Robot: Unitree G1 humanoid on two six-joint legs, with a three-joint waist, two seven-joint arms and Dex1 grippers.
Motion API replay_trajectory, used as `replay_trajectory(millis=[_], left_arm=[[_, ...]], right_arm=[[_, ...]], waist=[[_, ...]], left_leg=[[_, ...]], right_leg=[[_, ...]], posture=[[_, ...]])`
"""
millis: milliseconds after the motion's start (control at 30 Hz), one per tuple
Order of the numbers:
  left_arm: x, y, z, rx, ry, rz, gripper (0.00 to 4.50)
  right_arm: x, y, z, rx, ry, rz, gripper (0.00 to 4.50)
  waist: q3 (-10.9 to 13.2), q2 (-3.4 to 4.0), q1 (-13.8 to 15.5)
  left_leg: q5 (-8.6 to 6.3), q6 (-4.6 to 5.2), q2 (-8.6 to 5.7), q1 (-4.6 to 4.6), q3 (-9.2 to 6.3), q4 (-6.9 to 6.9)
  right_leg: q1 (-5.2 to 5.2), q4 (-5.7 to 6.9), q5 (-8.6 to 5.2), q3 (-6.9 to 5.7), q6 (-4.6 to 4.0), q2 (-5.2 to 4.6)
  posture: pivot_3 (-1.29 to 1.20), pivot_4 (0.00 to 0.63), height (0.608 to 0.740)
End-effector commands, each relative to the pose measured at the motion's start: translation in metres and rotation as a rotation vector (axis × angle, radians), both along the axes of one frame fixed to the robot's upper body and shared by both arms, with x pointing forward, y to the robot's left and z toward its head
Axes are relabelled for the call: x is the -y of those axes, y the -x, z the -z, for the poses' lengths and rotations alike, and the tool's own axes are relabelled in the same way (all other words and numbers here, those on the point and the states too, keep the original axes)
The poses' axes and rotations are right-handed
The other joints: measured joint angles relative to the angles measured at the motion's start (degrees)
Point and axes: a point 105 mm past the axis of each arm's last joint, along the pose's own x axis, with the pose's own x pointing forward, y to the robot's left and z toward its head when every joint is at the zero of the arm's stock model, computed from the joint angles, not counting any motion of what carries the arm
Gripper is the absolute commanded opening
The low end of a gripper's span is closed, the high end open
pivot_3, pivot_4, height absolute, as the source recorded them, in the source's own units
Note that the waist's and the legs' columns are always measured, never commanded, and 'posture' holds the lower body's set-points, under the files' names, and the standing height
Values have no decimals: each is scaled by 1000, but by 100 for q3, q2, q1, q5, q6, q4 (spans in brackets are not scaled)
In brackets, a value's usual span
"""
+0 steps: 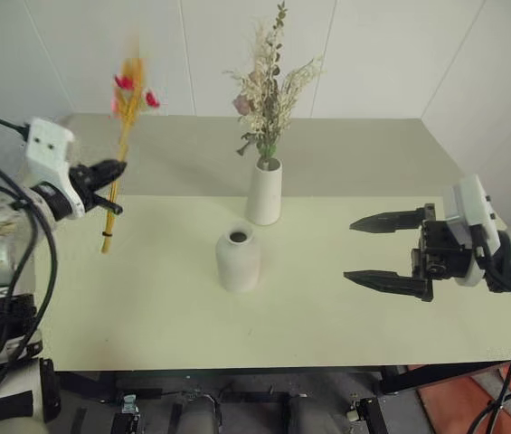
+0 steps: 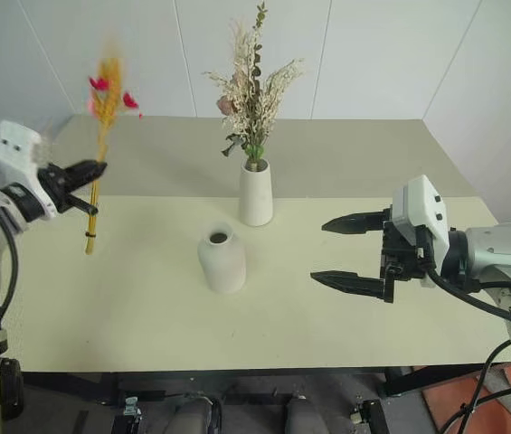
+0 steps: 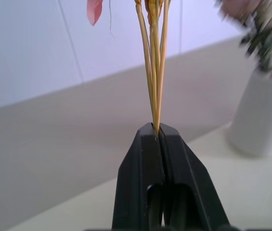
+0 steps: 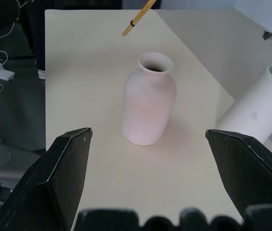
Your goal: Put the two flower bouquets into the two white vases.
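Left pincer (image 1: 110, 185) grips yellow-stalked bouquet (image 1: 121, 136) nearly upright, blossoms topmost.

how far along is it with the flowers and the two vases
Done: the bushy bouquet stands in the tall vase. In hand: the left hand is shut on the yellow-stalk bouquet, held off the table. Left: putting it into the short vase, which looks empty.
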Motion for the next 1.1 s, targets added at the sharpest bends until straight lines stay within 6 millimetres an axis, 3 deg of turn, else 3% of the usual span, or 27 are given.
replay_trajectory(millis=[33,167,367,667,933,1100], left_arm=[[35,30,-42,129,81,237,18],[64,40,-64,174,188,417,18],[98,38,-71,177,245,574,18],[132,28,-45,85,225,701,18],[144,26,-13,93,109,718,18],[143,26,2,62,123,711,18]], right_arm=[[2,2,-12,50,-11,12,4500],[2,1,-13,55,-14,17,4500],[0,3,-14,65,-20,27,4500],[1,7,-14,73,-32,61,4500],[1,10,-14,71,-43,75,4500],[2,11,-13,67,-46,77,4500]], waist=[[0,0,1],[0,0,-7],[0,-1,-45],[0,-1,-47],[0,-1,-48],[0,-1,-47]], left_leg=[[0,0,0,0,0,2],[0,0,-1,14,-1,4],[-1,0,-1,51,-2,4],[-1,0,-2,52,-3,2],[-1,0,-2,55,-2,2],[-1,0,-2,53,-2,2]], right_leg=[[3,0,-1,0,4,0],[19,-2,-13,0,29,1],[62,-11,-16,1,34,2],[63,-15,-16,3,33,3],[64,-14,-17,4,33,3],[63,-15,-17,4,33,3]], posture=[[0,150,740],[0,150,740],[0,150,740],[0,150,740],[0,150,740],[0,150,740]])
